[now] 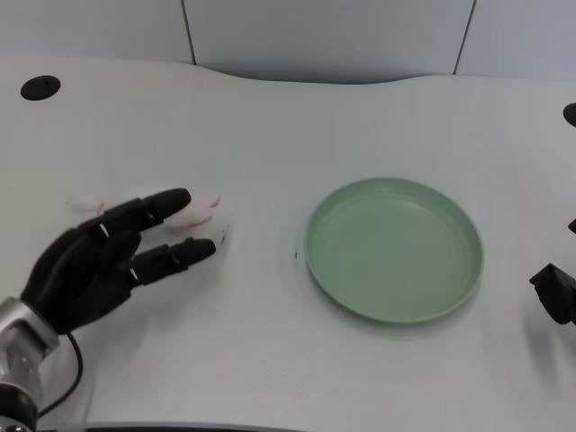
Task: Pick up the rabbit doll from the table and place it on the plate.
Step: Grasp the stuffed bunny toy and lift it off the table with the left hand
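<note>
Reaching step in hand, by the look of it: black many-fingered left hand (103, 261) low over the white tabletop (261, 360) at the picture's left, fingers (175, 256) stretched out and apart across the small white-and-pink soft rabbit doll (202, 205). Doll lying on the tabletop, mostly hidden under and behind those fingers, a pale bit showing at either side. Not possible to tell whether the fingers already press the doll or merely hover above it; nothing visibly clasped, no lift begun. Round pale-green plastic plate (393, 310) well apart to the doll's right, nothing in it. Next move, at a guess: closing around the soft body, firm enough not to slip, then lifting and carrying rightward over the plate's rim before letting go.
</note>
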You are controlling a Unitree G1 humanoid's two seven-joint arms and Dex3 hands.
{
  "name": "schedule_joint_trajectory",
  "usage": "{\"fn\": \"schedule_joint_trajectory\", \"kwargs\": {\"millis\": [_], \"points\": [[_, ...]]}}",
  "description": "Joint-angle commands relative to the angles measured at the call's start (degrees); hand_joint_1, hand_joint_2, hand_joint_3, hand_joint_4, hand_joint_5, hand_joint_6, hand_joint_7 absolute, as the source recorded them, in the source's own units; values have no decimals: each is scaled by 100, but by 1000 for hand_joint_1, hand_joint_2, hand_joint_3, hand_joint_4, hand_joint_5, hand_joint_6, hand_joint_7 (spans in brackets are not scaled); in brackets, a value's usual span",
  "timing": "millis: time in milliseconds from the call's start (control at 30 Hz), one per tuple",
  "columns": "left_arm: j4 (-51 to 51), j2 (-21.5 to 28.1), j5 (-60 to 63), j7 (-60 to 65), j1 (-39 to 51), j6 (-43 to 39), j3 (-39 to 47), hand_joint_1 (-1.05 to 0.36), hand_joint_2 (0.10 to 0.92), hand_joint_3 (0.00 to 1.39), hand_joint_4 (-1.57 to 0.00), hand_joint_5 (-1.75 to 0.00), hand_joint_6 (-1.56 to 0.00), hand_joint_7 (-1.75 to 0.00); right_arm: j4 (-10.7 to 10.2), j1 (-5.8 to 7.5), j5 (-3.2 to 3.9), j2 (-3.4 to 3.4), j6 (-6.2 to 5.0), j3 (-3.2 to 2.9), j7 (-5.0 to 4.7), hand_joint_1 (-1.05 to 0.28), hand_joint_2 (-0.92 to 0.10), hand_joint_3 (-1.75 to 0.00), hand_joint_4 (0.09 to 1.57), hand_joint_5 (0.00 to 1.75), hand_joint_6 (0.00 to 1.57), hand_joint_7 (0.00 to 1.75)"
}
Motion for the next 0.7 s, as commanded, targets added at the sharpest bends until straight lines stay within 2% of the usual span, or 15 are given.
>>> {"fn": "schedule_joint_trajectory", "kwargs": {"millis": [33, 133, 267, 333, 467, 600, 700], "points": [[-276, 199, 89, 85, -117, -464, -55, -818, 911, 42, -731, -197, -677, -30, -2, -12, 29, -85, -59, -36, 7, -649, -921, -288, 1013, 1746, 651, 1746], [-470, 243, 268, 189, -174, -883, -238, -807, 903, 21, -746, -199, -697, -28, 6, -15, 33, -85, -39, -40, 30, -645, -921, -297, 1011, 1746, 651, 1746], [-709, 390, 860, 568, -243, -2235, -634, -782, 905, 11, -728, -184, -693, -14, 2, -17, 35, -84, -18, -45, -4, -641, -921, -301, 995, 1746, 631, 1746], [-725, 451, 1021, 728, -269, -2533, -746, -776, 884, 2, -722, -180, -702, -14, -1, -15, 36, -83, -17, -45, 5, -633, -921, -317, 981, 1746, 624, 1746], [-723, 686, 1548, 1205, -377, -3474, -1061, -714, 880, 1, -658, -139, -637, -1, -30, -10, 16, -64, -66, -31, -62, -637, -921, -332, 987, 1746, 652, 1746], [-415, 1164, 3242, 2973, -638, -4455, -1755, -741, 912, 11, -437, -19, -438, 0, -26, -13, 2, -85, -29, -10, -36, -645, -921, -328, 999, 1746, 670, 1746], [-221, 1453, 4686, 4724, -951, -4412, -2480, -806, 920, 14, -289, -2, -326, 0, -14, -11, 13, -78, -45, -20, 2, -644, -921, -325, 1004, 1746, 676, 1746]]}}
